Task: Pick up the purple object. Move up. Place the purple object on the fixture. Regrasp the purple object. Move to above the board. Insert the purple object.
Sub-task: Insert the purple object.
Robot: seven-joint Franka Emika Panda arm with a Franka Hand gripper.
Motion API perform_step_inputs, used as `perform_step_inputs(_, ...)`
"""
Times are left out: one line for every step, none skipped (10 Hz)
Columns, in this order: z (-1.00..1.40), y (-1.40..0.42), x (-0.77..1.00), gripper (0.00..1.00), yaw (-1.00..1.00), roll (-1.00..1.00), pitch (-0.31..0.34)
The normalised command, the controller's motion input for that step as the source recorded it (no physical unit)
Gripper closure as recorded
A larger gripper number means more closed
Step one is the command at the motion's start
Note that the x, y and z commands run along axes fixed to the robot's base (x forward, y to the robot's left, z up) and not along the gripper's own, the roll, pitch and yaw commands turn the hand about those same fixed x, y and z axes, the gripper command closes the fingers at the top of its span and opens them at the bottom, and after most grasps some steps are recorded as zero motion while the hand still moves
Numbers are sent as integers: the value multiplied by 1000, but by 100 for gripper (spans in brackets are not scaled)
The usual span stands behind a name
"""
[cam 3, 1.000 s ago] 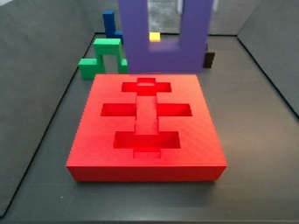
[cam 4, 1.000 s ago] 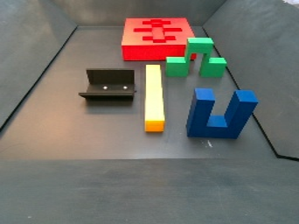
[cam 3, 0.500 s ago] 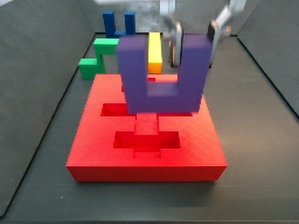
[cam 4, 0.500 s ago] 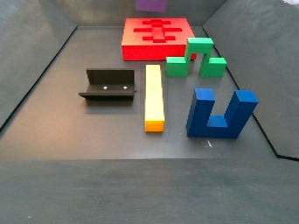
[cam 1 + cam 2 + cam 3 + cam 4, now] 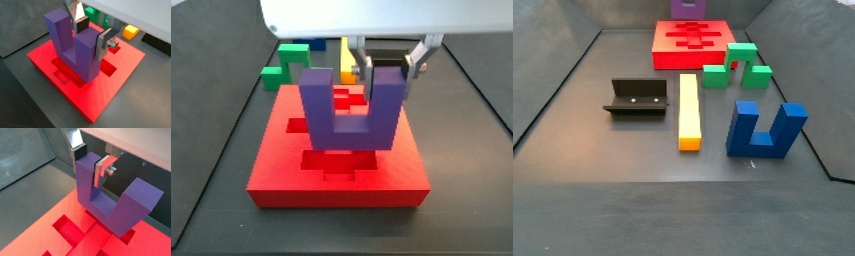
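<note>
Gripping one upright prong of the purple object (image 5: 352, 108), the gripper (image 5: 385, 62) hangs over the board (image 5: 291, 170), its flat silver fingers (image 5: 105, 42) clamped on either face of that prong. In both wrist views the dark pads press against the prong, while the other prong stands free beside it (image 5: 113, 198). The purple object is held upright, prongs pointing up and base down, above the middle of the board's recessed cut-outs (image 5: 72, 82). Its base is still above the red surface, not touching it.

In a side view, only the lower part of the purple object (image 5: 688, 8) shows at the far edge of the board (image 5: 671, 58), and the gripper itself is out of sight there. On the dark floor near that board stands a green block (image 5: 735, 64), close to its front right corner. A long yellow bar (image 5: 688, 110) lies lengthwise in the middle of the floor, with the fixture (image 5: 636, 98) just to its left and a blue two-pronged block (image 5: 766, 128) upright to its right, all well apart from the board.
</note>
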Motion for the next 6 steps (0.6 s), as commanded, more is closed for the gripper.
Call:
perform_step_inputs(-263,-180,0,100,86,103,0)
perform_step_inputs(-314,-169,0,100,103,127,0)
perform_step_inputs(-289,-117,0,100,49,141,0)
perform_step_inputs(-220,-49,0,100,0,123,0)
perform_step_inputs(-183,-49,0,100,0,111,0)
perform_step_inputs(-111,0,-20,100,0,43,0)
